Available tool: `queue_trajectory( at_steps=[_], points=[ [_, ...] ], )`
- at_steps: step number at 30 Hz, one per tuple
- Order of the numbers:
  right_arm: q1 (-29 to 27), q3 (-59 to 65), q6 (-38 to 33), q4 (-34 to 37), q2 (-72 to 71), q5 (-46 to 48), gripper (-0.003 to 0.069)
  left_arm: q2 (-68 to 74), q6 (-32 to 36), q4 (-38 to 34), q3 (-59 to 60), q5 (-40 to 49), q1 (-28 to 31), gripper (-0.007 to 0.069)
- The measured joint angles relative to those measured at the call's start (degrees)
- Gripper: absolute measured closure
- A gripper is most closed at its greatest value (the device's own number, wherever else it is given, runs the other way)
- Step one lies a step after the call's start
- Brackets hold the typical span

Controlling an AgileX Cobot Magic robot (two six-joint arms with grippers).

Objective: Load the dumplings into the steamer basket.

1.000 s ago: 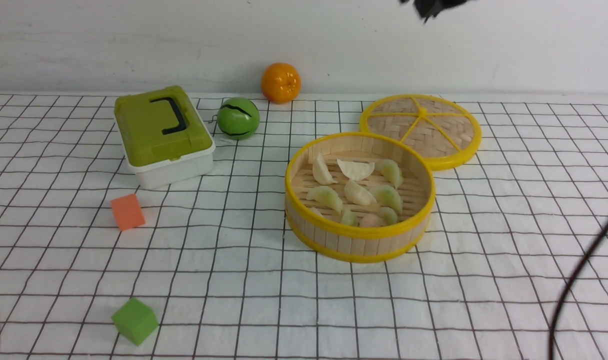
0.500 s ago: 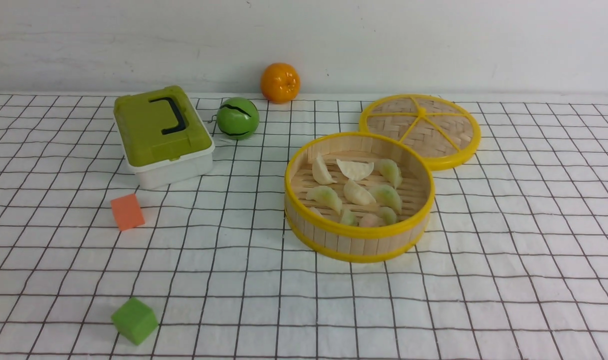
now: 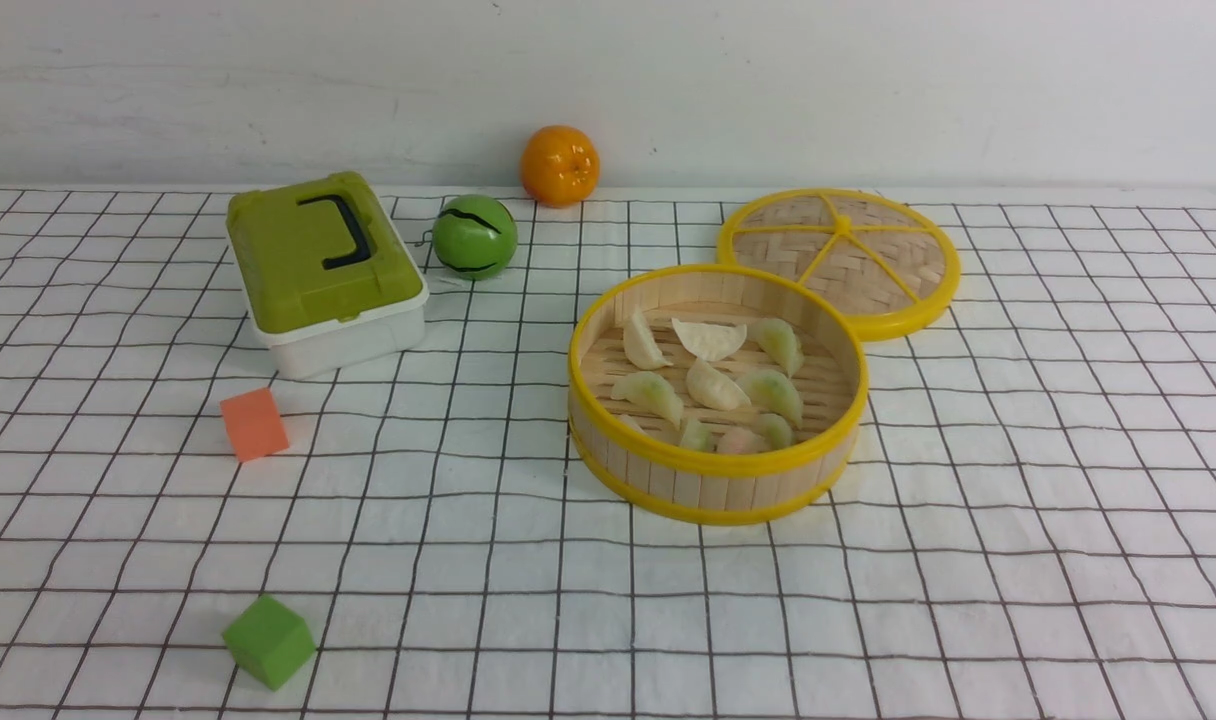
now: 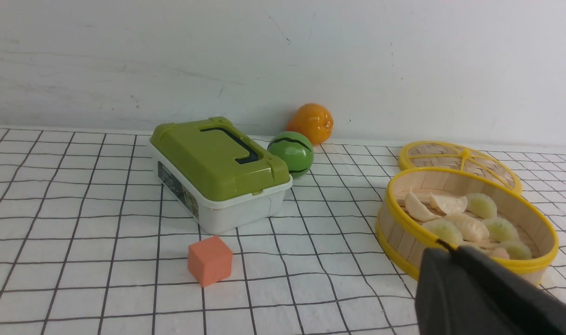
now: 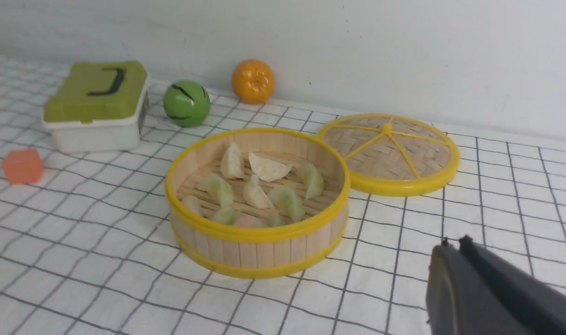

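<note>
The round bamboo steamer basket (image 3: 718, 480) with yellow rims stands right of the table's middle. Several small whitish and pale green dumplings (image 3: 713, 385) lie on its slatted floor, with a pinkish one near the front wall. The same dumplings (image 5: 257, 193) and basket (image 5: 259, 246) show in the right wrist view. Neither arm appears in the front view. My left gripper (image 4: 449, 249) is shut and empty, seen in front of the basket (image 4: 399, 232). Off to the basket's right, my right gripper (image 5: 453, 243) hangs shut and empty over bare cloth.
The flat woven lid (image 3: 840, 258) lies behind the basket, touching it. A green-lidded white box (image 3: 323, 270), a green ball (image 3: 475, 236) and an orange (image 3: 560, 165) stand at the back. An orange cube (image 3: 254, 423) and a green cube (image 3: 268, 640) lie front left.
Both arms have drawn back out of the front view: the dark gripper at the top edge and the cables at the sides are gone. Basket and dumplings have not moved.
</note>
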Motion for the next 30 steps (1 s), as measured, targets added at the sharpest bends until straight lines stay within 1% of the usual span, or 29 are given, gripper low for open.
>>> queue_trajectory(
  at_steps=[1,3,7,18,21,23,24,25,27,29,30],
  points=[
    [0.0,0.4,0.5,0.0,-0.5,-0.2,0.0667,0.0,0.0,0.0,0.0,0.0,0.0,0.0637],
    [0.0,4.4,2.6,0.0,-5.8,-1.3,0.0664,0.0,0.0,0.0,0.0,0.3,0.0,0.0637],
    [0.0,7.9,3.4,0.0,-10.8,-1.7,0.0662,0.0,0.0,0.0,0.0,0.7,0.0,0.0637],
    [0.0,11.4,3.6,-0.2,-12.8,-1.2,0.0657,0.0,0.0,0.0,0.0,2.6,0.0,0.0637],
    [-2.3,12.4,3.6,-1.0,-16.3,-0.3,0.0656,0.0,0.0,0.0,0.0,2.7,0.0,0.0637],
    [-7.6,13.8,3.6,-1.2,-17.5,0.8,0.0659,0.0,0.0,0.0,0.0,2.9,0.0,0.0637],
    [-8.0,14.0,3.6,-1.2,-17.5,0.9,0.0659,0.0,0.0,0.0,0.0,2.9,0.0,0.0637],
    [-11.5,15.0,3.6,-0.7,-17.5,1.5,0.0662,0.0,0.0,0.0,0.0,3.2,0.0,0.0637],
    [-16.4,17.2,2.7,2.0,-17.5,2.0,0.0664,0.0,0.0,0.0,0.0,3.5,0.0,0.0637],
    [-18.8,19.6,-0.2,5.8,-17.5,1.1,0.0664,0.0,0.0,0.0,0.0,3.6,0.0,0.0637],
    [-19.4,21.3,-3.0,8.3,-17.5,0.3,0.0664,0.0,-0.1,0.0,0.0,3.8,0.0,0.0637]
  ],
)
